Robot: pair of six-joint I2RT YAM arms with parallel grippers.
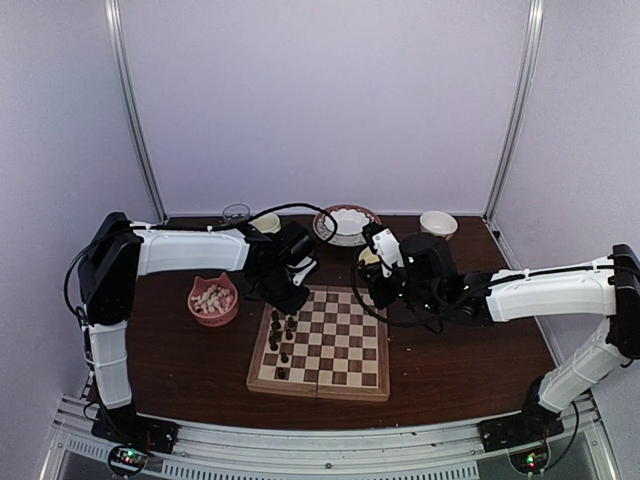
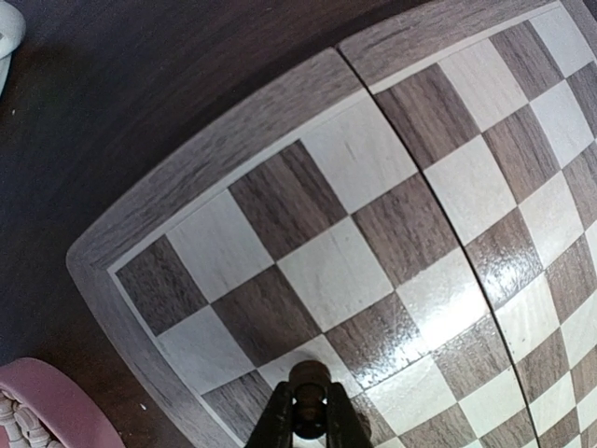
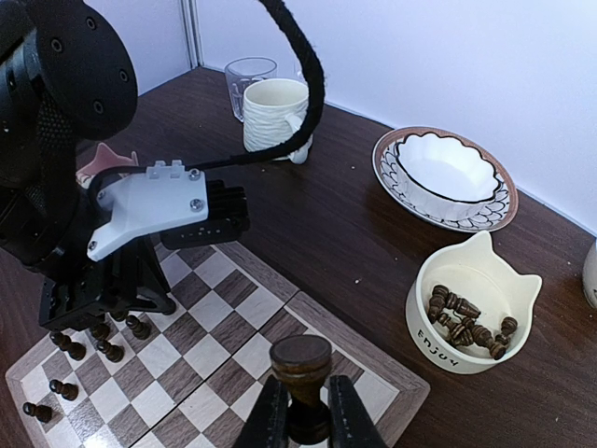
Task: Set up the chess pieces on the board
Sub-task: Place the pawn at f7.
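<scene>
The board (image 1: 340, 352) lies in the middle of the tabletop (image 1: 470, 350), just in front of both arms. The left gripper (image 2: 303, 425) is closed narrow on a dark piece (image 2: 309, 377), pinched between its fingertips over the squares at the board's far left corner; whether the piece touches the wood cannot be told. The right gripper (image 3: 300, 415) is also closed tight, holding a dark piece (image 3: 300, 357) with its wide, flat base up over the board's far edge, toward its right half.

A handful of standing dark pieces (image 3: 138, 327) occupy the board's left columns, close under the left gripper.

Just beyond the board's far right corner sits a cream cat-eared bowl (image 3: 424, 313) with more loose dark pieces (image 3: 466, 325) lying inside. A pink bowl (image 1: 196, 296) of pale pieces (image 1: 212, 300) rests left of the board. Along the far side of the tabletop stand a glass (image 3: 250, 79), a ribbed cup (image 3: 272, 117), a scalloped white dish on a patterned plate (image 3: 387, 173), and a small white bowl (image 1: 438, 223).
</scene>
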